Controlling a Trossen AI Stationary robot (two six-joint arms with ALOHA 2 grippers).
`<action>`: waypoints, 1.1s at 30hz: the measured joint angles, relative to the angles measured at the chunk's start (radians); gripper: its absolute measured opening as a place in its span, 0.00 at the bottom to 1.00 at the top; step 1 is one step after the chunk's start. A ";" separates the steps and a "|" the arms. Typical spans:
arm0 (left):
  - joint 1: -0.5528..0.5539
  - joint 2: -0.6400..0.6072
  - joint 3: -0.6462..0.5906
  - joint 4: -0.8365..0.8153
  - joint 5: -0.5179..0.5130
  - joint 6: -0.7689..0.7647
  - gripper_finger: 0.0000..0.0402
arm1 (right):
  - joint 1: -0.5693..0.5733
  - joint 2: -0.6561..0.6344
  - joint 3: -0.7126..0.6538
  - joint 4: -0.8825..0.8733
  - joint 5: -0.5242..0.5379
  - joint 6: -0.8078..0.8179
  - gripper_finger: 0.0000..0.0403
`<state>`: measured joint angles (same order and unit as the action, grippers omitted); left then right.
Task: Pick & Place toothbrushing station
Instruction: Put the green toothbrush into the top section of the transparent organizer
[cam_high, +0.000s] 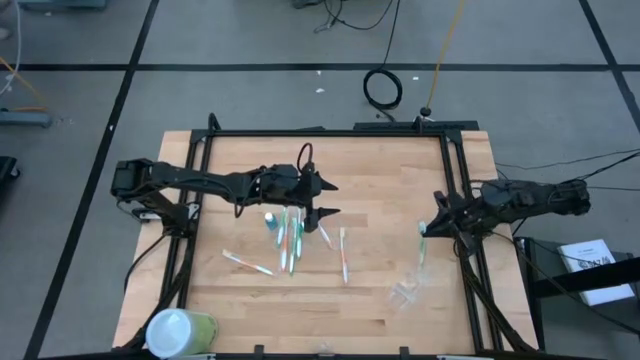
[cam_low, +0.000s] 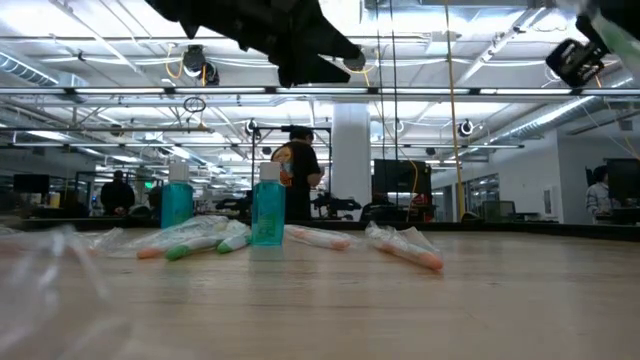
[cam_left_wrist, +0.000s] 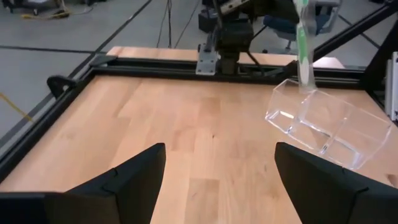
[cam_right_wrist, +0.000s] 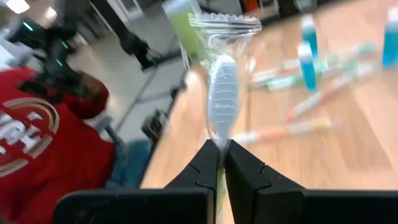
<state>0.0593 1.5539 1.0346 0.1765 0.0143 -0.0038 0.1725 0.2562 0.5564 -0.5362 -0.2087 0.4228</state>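
Several wrapped white, green and orange toothbrushes lie flat on the wooden table, with teal tubes standing upright among them. The clear plastic holder lies tipped on its side near the table's right front. My left gripper is open and empty, above the table just right of the toothbrush pile. My right gripper is shut on a green wrapped toothbrush above the holder. My right gripper pinches the wrapped toothbrush between its two fingers, the pale brush head and the clear wrapper standing out beyond the fingertips. The brush hangs steeply down, clear of the table. Its lower end is at the holder's upper rim; whether it touches, I cannot tell.
A large yellow-green container with a white top stands at the near left corner. A black frame runs along the table's far, left and right sides. Bare wood lies between my left gripper and the holder. People show in the room behind.
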 joint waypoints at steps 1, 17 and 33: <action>0.002 0.000 -0.003 0.000 0.000 -0.005 0.77 | 0.000 0.000 0.000 -0.030 0.001 0.000 0.01; 0.012 0.000 -0.004 0.000 -0.017 -0.001 0.77 | 0.000 0.000 -0.180 0.060 0.021 0.006 0.01; 0.012 0.000 -0.004 0.004 -0.017 -0.003 0.77 | 0.000 0.000 -0.228 0.159 -0.134 0.133 0.20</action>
<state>0.0715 1.5539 1.0302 0.1806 -0.0029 -0.0066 0.1722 0.2559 0.3286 -0.3773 -0.3428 0.5562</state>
